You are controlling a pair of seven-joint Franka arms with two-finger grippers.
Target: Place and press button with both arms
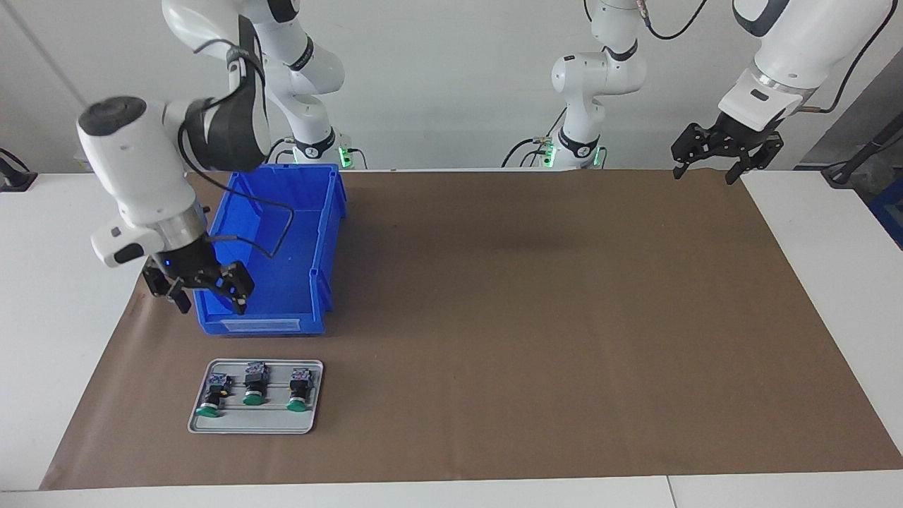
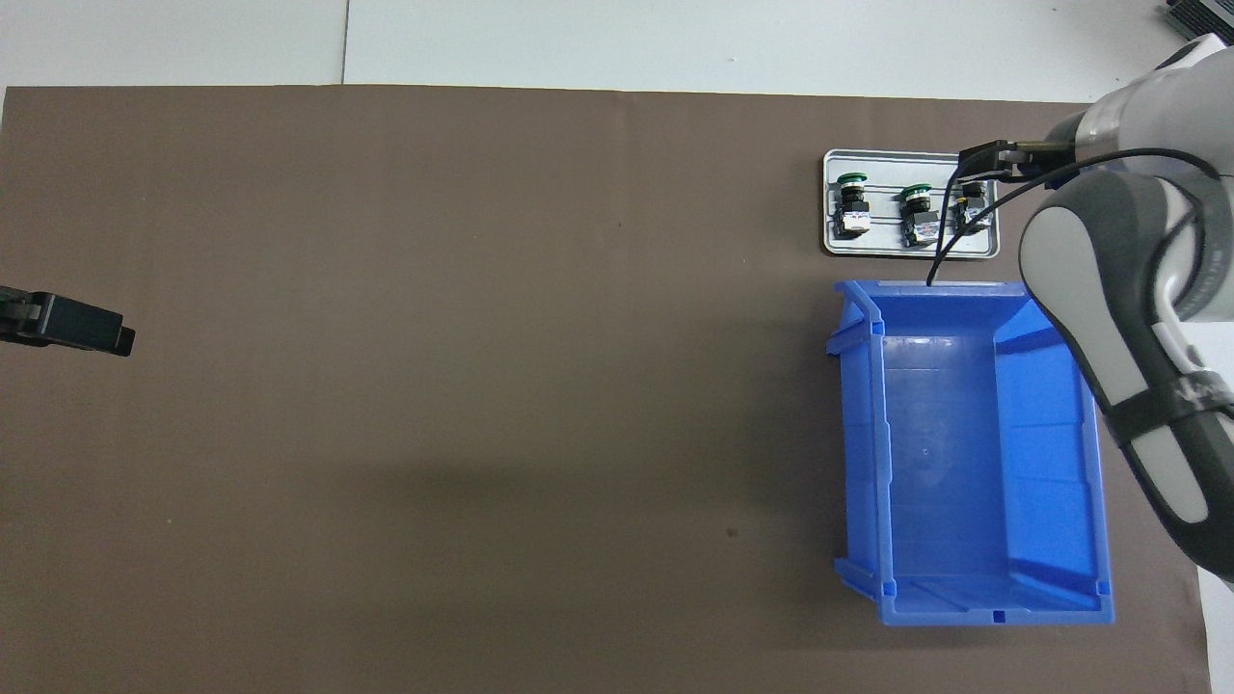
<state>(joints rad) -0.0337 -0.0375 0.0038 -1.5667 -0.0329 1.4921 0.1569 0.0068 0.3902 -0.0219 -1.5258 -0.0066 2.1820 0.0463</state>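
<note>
Right pincer (image 1: 206, 291) over brown mat (image 1: 536, 317)

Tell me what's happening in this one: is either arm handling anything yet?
Not yet. Three green buttons lie untouched on a grey tray, which sits farther from the robots than the empty blue bin. The right gripper hangs with jaws open and empty, over the tray. The left gripper waits, also open and empty, above the mat's edge at its own end of the table.
</note>
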